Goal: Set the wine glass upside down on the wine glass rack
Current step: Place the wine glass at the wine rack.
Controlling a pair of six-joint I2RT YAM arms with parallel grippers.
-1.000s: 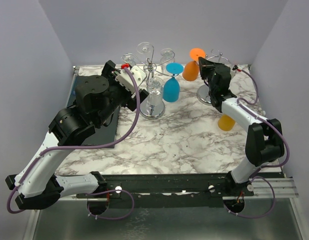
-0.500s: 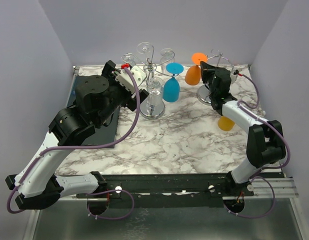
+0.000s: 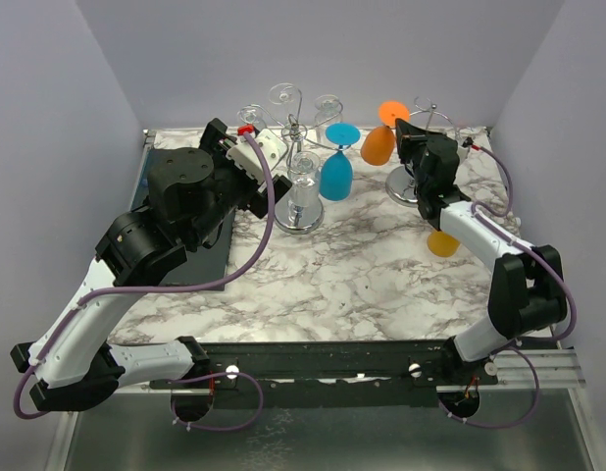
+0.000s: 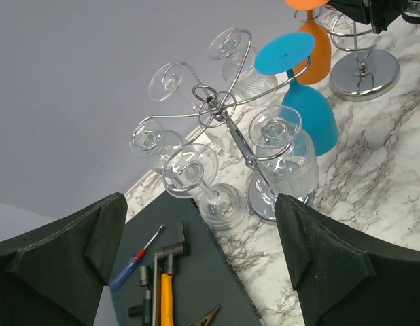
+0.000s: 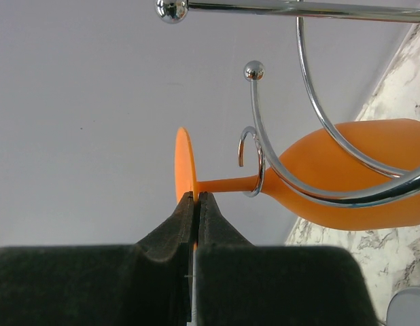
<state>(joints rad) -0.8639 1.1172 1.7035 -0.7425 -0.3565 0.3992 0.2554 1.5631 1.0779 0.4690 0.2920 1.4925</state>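
An orange wine glass (image 3: 378, 146) hangs tilted at the right wire rack (image 3: 428, 116), foot up and bowl down to the left. In the right wrist view its stem passes through a chrome hook of the rack (image 5: 252, 168), with the bowl (image 5: 359, 193) to the right. My right gripper (image 5: 196, 198) is shut on the edge of the glass's flat foot (image 5: 185, 166). It shows in the top view (image 3: 403, 126) beside the rack. My left gripper (image 4: 196, 272) is open and empty, above the left side of the table (image 3: 239, 147).
A second chrome rack (image 3: 295, 132) at back centre holds several clear glasses and a blue glass (image 3: 335, 172). Another orange glass (image 3: 442, 241) lies on the marble by the right arm. A dark tool mat (image 4: 189, 292) with a screwdriver and pliers lies at the left.
My right gripper has shifted a little to the right with the orange glass, bringing its stem into the rack's hook. The left arm has not moved.
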